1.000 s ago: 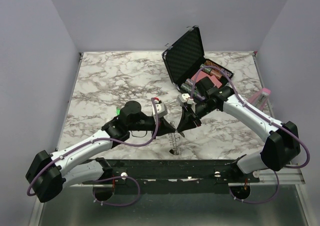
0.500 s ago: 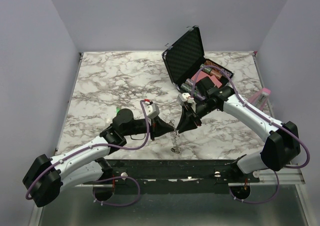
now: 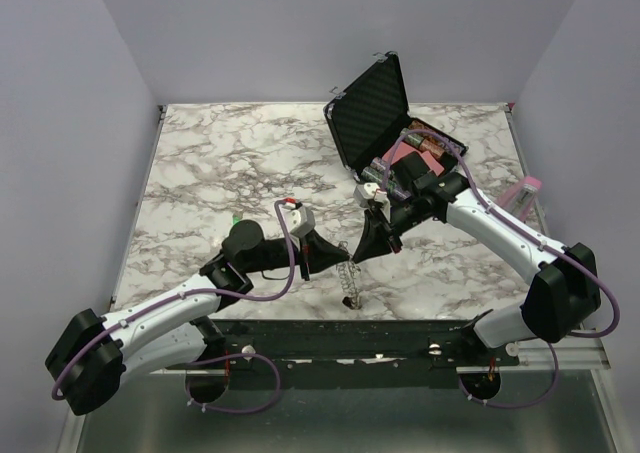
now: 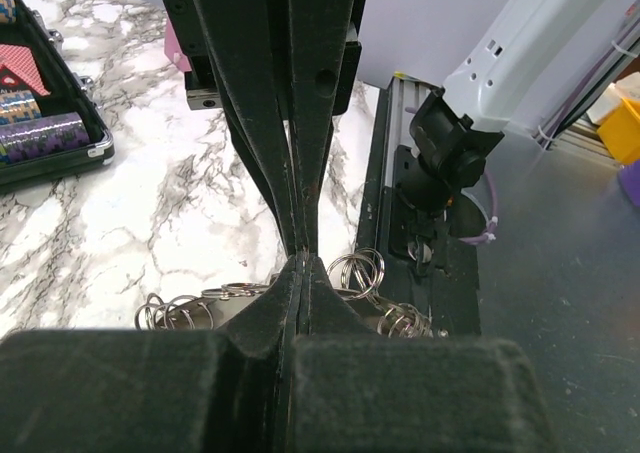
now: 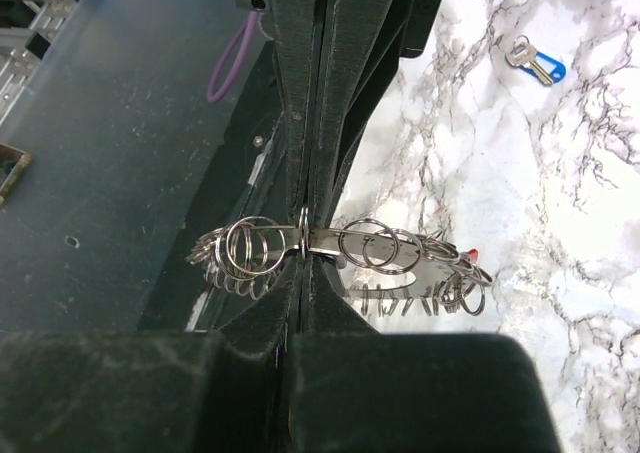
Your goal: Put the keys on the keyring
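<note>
The keyring, a silver chain of many split rings, hangs near the table's front edge. My right gripper is shut on it; in the right wrist view the jaws pinch a flat silver link with rings strung on both sides. A small red bit shows by the chain's far end. My left gripper is shut, just left of the chain; in its wrist view the closed tips sit right over the rings. I see nothing between them. A silver key with a blue tag shows on the marble.
An open black hard case with coloured items stands at the back right. A small blue-and-silver key lies on the marble. A pink object sits at the right edge. The black front rail runs just below the chain.
My left gripper has risen slightly and turned a little, staying at the chain's left side. The right gripper and chain have barely moved.
</note>
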